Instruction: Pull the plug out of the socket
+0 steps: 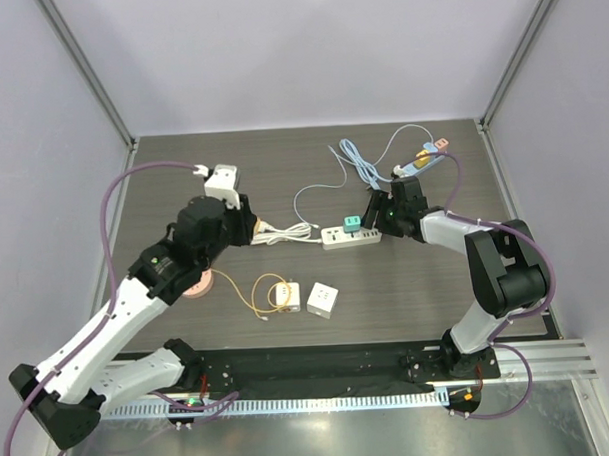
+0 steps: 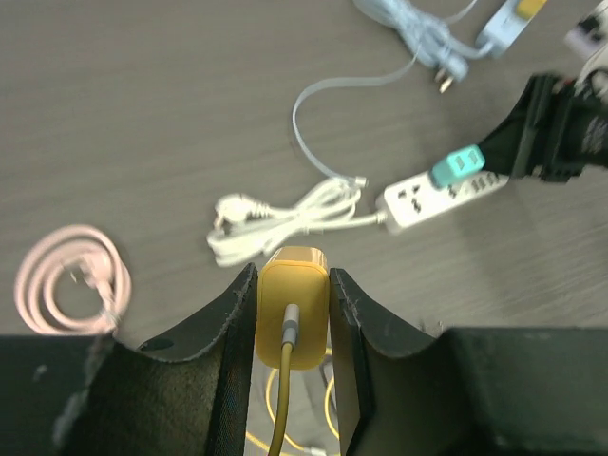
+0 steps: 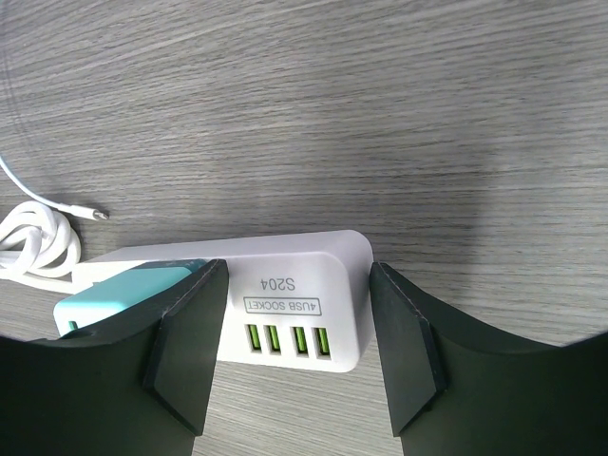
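A yellow plug (image 2: 293, 304) with a yellow cable sits clamped in my left gripper (image 2: 293, 271), held in the air away from the white power strip (image 2: 437, 195). In the top view the left gripper (image 1: 257, 230) hovers left of the strip (image 1: 350, 235) and hides the plug. A teal plug (image 1: 351, 223) still stands in the strip. My right gripper (image 3: 296, 271) is spread wide over the strip's USB end (image 3: 285, 304). One finger is by the teal plug (image 3: 123, 290), the other at the strip's end edge.
The strip's white cord (image 1: 280, 232) lies coiled between both grippers. Nearer the front are a pink coiled cable (image 1: 197, 287), a yellow cable loop (image 1: 267, 292) and two white adapters (image 1: 323, 299). Blue cables (image 1: 357, 161) and small adapters (image 1: 427, 159) lie at the back right.
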### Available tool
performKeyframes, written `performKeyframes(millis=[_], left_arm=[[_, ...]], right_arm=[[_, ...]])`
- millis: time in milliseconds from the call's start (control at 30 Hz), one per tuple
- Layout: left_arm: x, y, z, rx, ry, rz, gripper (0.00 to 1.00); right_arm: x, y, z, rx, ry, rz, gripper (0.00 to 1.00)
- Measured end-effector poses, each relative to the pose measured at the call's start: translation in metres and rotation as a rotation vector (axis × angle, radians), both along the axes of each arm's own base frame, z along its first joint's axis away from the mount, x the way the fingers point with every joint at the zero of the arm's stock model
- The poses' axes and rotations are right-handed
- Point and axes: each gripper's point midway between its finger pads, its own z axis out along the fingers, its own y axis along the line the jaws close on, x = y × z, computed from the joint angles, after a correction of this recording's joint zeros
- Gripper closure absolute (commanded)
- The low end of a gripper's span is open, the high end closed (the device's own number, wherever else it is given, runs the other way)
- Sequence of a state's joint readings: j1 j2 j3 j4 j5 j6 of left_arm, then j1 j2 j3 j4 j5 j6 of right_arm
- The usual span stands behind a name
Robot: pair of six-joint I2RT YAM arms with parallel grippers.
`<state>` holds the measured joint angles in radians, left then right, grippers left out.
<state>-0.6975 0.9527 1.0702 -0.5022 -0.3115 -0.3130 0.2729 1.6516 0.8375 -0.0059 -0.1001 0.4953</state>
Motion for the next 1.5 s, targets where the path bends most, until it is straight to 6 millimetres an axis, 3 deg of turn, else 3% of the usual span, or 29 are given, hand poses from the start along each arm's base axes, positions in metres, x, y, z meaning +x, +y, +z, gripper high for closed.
performKeyframes(millis=[167,633,833,867,967,1133,1167,1333,1500], left_arm=[[-0.006,0.009,-0.067,0.004,0.154,0.103,1.0],[-0.031,0.025,-0.171,-0.048,0.468,0.376,0.99],[-0.051,0.024,-0.224,-0.037,0.618,0.419,0.92],[-0.054,0.025,-0.23,-0.034,0.635,0.427,0.82],[-0.052,0.021,-0.23,-0.075,0.639,0.447,0.58],[-0.053,0.021,-0.231,-0.1,0.643,0.464,0.37],[-0.053,0.021,-0.23,-0.103,0.642,0.465,0.27],[-0.053,0.026,-0.214,-0.082,0.625,0.473,0.22],[-0.028,0.007,-0.151,-0.143,0.514,0.383,0.25]], right_arm=[[0.0,0.0,0.0,0.0,0.001,0.0,0.35],[0.0,0.004,-0.002,0.018,0.003,0.015,0.34],[0.0,0.006,-0.002,0.025,0.003,0.018,0.34],[0.0,0.006,-0.002,0.026,0.003,0.019,0.34],[0.0,0.007,-0.002,0.032,0.004,0.024,0.35],[0.001,0.009,-0.003,0.039,0.004,0.03,0.35],[0.001,0.01,-0.003,0.041,0.004,0.032,0.34],[0.001,0.011,-0.002,0.046,0.003,0.036,0.35],[0.001,0.011,-0.003,0.048,0.004,0.039,0.34]])
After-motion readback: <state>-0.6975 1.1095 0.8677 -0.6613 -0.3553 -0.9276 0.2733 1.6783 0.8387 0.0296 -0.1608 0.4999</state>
